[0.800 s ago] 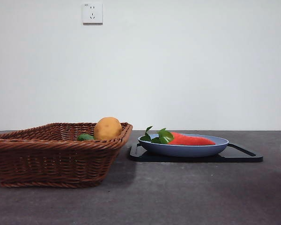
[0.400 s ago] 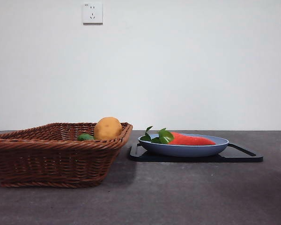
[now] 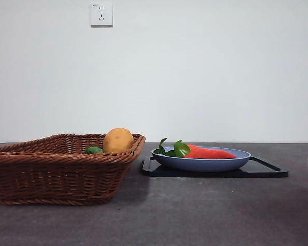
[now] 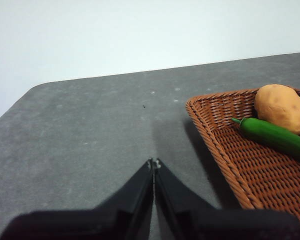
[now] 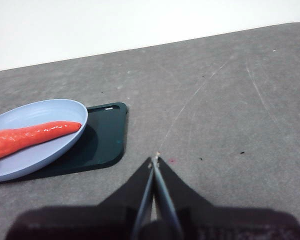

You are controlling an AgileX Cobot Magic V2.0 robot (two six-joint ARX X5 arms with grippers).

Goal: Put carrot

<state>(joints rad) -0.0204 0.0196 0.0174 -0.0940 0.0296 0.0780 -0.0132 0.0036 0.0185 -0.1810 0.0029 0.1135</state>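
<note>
Right wrist view first: the right gripper (image 5: 153, 161) hangs over bare grey table (image 5: 225, 125), its two black jaws pressed tip to tip with nothing between them. Off to one side of it sits a dark tray (image 5: 106, 135), and on that tray a blue plate (image 5: 45, 112) with the carrot (image 5: 32, 136) lying flat inside, well apart from the jaws. Over on the left arm, the left gripper (image 4: 153, 163) is pinched closed too and holds nothing, just beside the corner of the wicker basket (image 4: 225, 150); inside that basket lie a round orange-yellow fruit (image 4: 281, 107) and a long green vegetable (image 4: 275, 136) touching it. From the front, neither arm shows; the carrot (image 3: 210, 152) lies lengthwise in the plate (image 3: 205, 164), green leaves (image 3: 174, 148) toward the basket (image 3: 56, 169), which stands just beside the tray (image 3: 267, 170)
</note>
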